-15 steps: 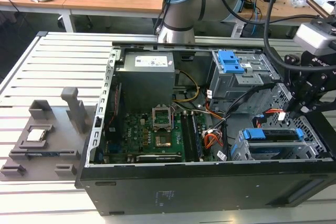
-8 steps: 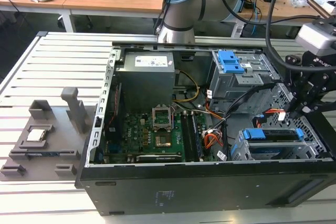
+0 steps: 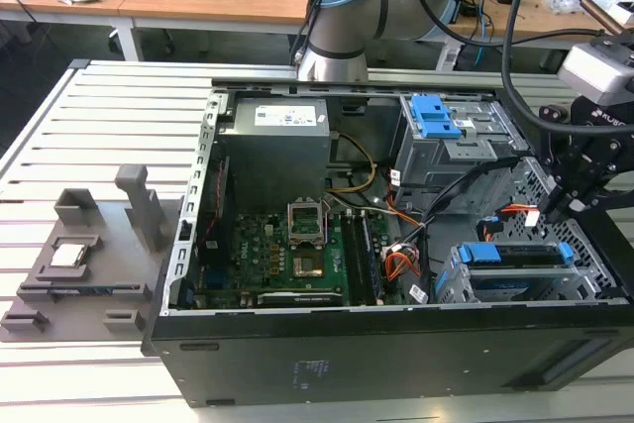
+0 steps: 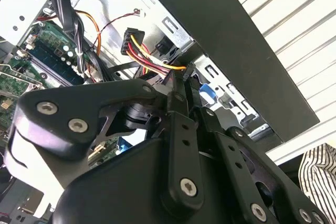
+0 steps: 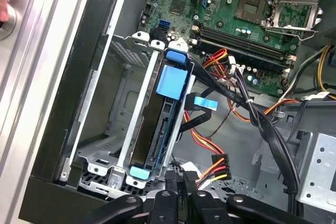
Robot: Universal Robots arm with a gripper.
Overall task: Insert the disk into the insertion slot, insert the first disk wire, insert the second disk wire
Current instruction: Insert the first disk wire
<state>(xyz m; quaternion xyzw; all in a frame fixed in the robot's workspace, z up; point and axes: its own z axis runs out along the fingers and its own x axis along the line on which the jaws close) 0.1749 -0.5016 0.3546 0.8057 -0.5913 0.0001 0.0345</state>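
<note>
**Slatted bench, open tower: disk seated, cables loose**

Aluminium slats of the table [image 3: 99,106] run under the open computer case [image 3: 347,364], and desks crowd the room behind it. I hang over the case's corner at the exterior view's right, where the disk [image 3: 517,255] lies in the insertion slot [image 3: 451,289]. Its blue carrier sits level with the cage walls, so I judge that step done. The taller cage [image 3: 446,146] beside it is not my concern.

My gripper [image 5: 178,179] is down just beside the open end of the slot, because the plugs have to go in there. My fingers [image 5: 170,178] are drawn together with barely a gap. They may be pinching a thin cable; the view past my own linkage is poor and I will not swear to it.

The black power plug [image 5: 220,163], with its red, yellow and black leads, hangs free near my fingertips, apart from the disk. The small blue data plug [image 5: 205,102] also lies unmated alongside the carrier. Both wires look unseated, which is why I am low and close here.
</note>
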